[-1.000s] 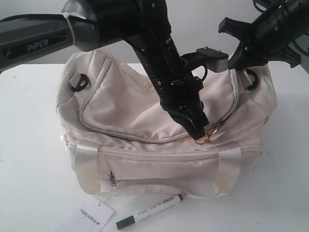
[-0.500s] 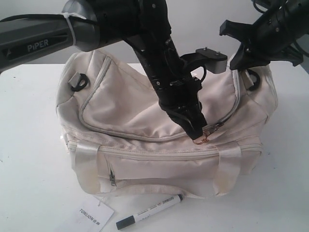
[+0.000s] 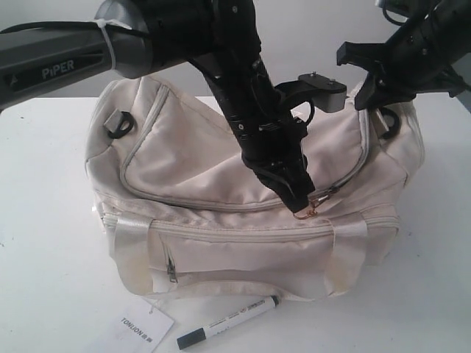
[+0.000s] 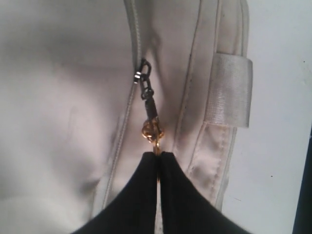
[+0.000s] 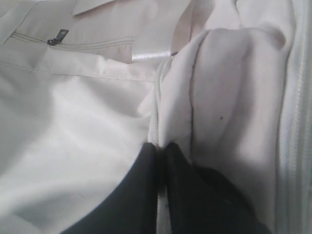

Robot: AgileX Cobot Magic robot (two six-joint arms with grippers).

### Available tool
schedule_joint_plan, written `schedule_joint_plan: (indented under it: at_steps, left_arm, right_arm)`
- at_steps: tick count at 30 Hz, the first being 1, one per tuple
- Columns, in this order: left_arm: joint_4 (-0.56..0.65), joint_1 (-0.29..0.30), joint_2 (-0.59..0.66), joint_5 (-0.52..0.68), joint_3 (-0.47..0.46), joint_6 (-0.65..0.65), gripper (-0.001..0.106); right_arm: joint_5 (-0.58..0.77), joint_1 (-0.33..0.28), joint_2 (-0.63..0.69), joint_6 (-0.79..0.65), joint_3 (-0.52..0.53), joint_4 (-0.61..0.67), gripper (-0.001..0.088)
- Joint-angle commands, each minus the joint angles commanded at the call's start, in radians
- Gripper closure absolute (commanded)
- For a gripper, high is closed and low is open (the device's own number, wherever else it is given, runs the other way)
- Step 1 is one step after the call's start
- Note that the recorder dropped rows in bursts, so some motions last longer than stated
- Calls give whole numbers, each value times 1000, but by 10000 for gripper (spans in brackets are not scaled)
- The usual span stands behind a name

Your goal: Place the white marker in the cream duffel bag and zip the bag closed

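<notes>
The soft, creased cream duffel bag [image 3: 191,169] slumps on the white surface [image 3: 44,257]. The left end effector [image 4: 158,155] is clamped tight on the gold ring zipper pull [image 4: 152,130]. The right end effector [image 5: 159,147] pinches a fold of bag fabric. The slim white marker [image 3: 229,322] lies outside the bag, on open surface just before its front edge.

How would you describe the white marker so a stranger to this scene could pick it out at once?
Find the cream duffel bag on the white table. There, in front of the bag's pocket side, lies the white marker, right beside a square white paper tag. Unlike the flat tag, it is a slim stick with a dark cap and black print.
</notes>
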Motion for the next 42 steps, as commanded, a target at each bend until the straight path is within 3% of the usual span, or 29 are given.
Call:
schedule_joint_plan:
  at_steps: [14, 19, 30, 42]
  left_arm:
    - [7, 0, 0, 0, 0, 1, 1053]
    - [157, 0, 0, 0, 0, 1, 1053]
    - [228, 0, 0, 0, 0, -3, 1053]
    - [317, 0, -2, 0, 0, -172, 1053]
  right_arm:
    - [-80, 0, 0, -86, 0, -5, 868]
    - [-80, 0, 0, -86, 0, -16, 868]
    - [-65, 0, 0, -82, 0, -74, 868]
    - [-70, 0, 0, -82, 0, -82, 868]
